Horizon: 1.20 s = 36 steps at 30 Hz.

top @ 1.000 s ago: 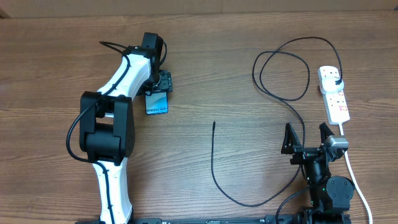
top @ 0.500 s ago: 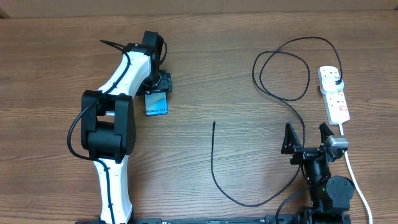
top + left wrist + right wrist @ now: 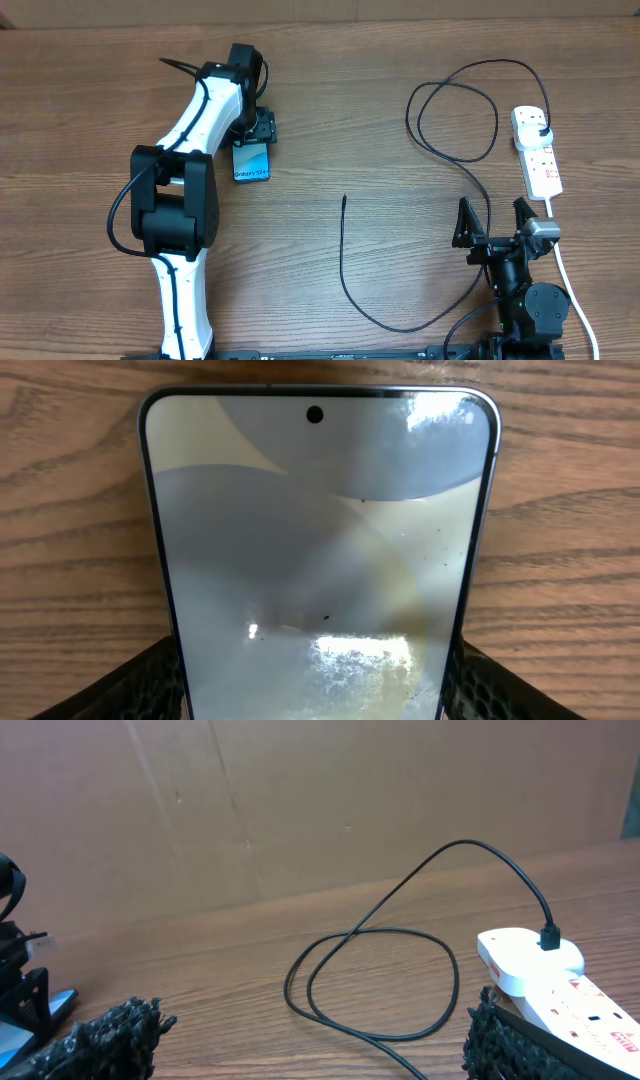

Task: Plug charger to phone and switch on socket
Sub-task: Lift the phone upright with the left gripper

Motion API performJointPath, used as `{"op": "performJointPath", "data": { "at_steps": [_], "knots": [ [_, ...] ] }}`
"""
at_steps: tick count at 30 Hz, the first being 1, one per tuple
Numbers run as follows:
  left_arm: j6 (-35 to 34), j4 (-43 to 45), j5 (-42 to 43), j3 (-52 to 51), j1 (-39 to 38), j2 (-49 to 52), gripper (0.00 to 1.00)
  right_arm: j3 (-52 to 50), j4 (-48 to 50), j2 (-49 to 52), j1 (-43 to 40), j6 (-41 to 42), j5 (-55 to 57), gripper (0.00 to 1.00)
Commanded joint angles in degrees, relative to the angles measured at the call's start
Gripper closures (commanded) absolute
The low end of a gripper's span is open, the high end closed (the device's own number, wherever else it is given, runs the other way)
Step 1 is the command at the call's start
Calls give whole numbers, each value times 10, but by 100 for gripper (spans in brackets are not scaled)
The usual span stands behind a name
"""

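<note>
Overhead: left end effector (image 3: pixel 257 143) clamps the phone (image 3: pixel 252 165) by its sides left of the tabletop's (image 3: pixel 90 120) centre, I guess to steady it. Right end effector (image 3: pixel 491 208) sits spread wide, and the charger (image 3: pixel 342 260) lies loose mid-tabletop.

One phone (image 3: pixel 253 163), one charger (image 3: pixel 343 260), one socket (image 3: pixel 537 150) (white strip), two grippers — left gripper (image 3: pixel 258 140), right gripper (image 3: pixel 493 215)

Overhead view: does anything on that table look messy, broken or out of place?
Nothing looks broken or spilled. The only untidy thing is the black charger cable: it sprawls in loose loops from the socket across the table, and its free tip lies on bare wood, well apart from the phone.
</note>
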Motion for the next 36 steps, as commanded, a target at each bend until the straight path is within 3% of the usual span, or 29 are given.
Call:
{"op": "performJointPath", "data": {
  "at_steps": [1,9,15,20,24,36],
  "knots": [
    [12,-12,1,32,-4,3,96,-6,2,-5,2,-2,5,0],
    [26,-27,100,66,-3,3,96,-6,2,-5,2,-2,5,0],
    [32,-24,230,84,0,3,96,-6,2,-5,2,-2,5,0],
    [26,7,393,87,9,3,96,-6,2,-5,2,-2,5,0],
    [-27,41,499,87,17,3,96,-6,2,-5,2,-2,5,0],
    [-206,91,662,87,24,3,96,-6,2,-5,2,-2,5,0]
  ]
}}
